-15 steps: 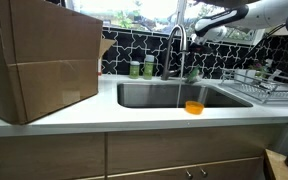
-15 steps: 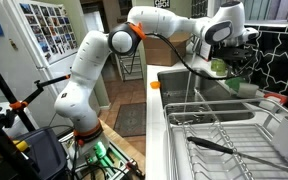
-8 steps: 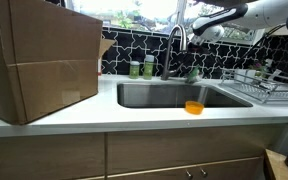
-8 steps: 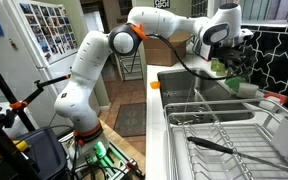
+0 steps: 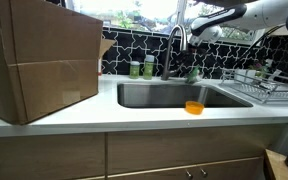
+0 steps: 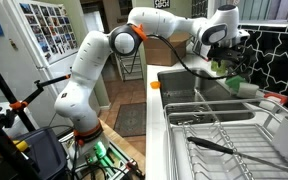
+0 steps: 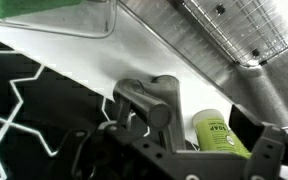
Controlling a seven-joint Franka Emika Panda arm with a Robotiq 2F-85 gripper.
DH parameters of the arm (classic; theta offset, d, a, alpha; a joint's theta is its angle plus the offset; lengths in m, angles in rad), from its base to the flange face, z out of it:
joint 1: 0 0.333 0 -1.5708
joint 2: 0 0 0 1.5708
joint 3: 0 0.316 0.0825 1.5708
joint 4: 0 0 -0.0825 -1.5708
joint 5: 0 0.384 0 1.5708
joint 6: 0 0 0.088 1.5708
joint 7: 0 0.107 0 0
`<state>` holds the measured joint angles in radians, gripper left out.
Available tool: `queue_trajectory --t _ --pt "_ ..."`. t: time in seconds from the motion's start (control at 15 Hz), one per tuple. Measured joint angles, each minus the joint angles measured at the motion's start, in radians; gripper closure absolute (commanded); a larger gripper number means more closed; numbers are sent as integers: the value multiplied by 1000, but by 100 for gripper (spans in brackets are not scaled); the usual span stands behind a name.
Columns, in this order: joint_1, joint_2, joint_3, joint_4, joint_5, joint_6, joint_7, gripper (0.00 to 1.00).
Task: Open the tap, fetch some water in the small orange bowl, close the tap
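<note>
The tap [image 5: 175, 48] rises behind the steel sink [image 5: 154, 95], and no water runs from its spout. The small orange bowl [image 5: 193, 107] sits at the sink's front edge and shows as an orange spot [image 6: 154, 85] in both exterior views. My gripper [image 5: 191, 36] hovers at the tap's lower part, right of the spout. In the wrist view the tap's steel lever [image 7: 144, 100] lies between my open gripper's [image 7: 174, 150] dark fingers [image 7: 272, 152], which stand apart from it. In an exterior view the gripper [image 6: 225, 55] reaches over the sink's back.
A large cardboard box [image 5: 39, 60] fills the counter beside the sink. Green bottles [image 5: 141, 68] stand behind the sink, and one soap bottle [image 7: 219, 135] is right next to the tap's base. A wire dish rack [image 5: 264, 85] sits on the other side.
The water stream that fell from the spout a second ago has stopped. My gripper has opened off the tap's lever and barely shifted.
</note>
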<state>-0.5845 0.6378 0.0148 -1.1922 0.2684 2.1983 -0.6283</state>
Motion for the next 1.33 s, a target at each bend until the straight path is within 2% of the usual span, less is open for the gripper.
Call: queue_trajectory --t 0.47,0.73,0.93,1.2,1.33 --pt "6 -90 -64 -55 -146 -15 -11 0" --pt "-16 -212 -72 -134 -145 -229 -31 0" --pt "-24 -334 -74 -225 -132 -356 -29 0" --pt "-25 -514 -74 -406 -103 -370 -13 0" --pt "6 -607 -110 -501 -74 -371 -21 0"
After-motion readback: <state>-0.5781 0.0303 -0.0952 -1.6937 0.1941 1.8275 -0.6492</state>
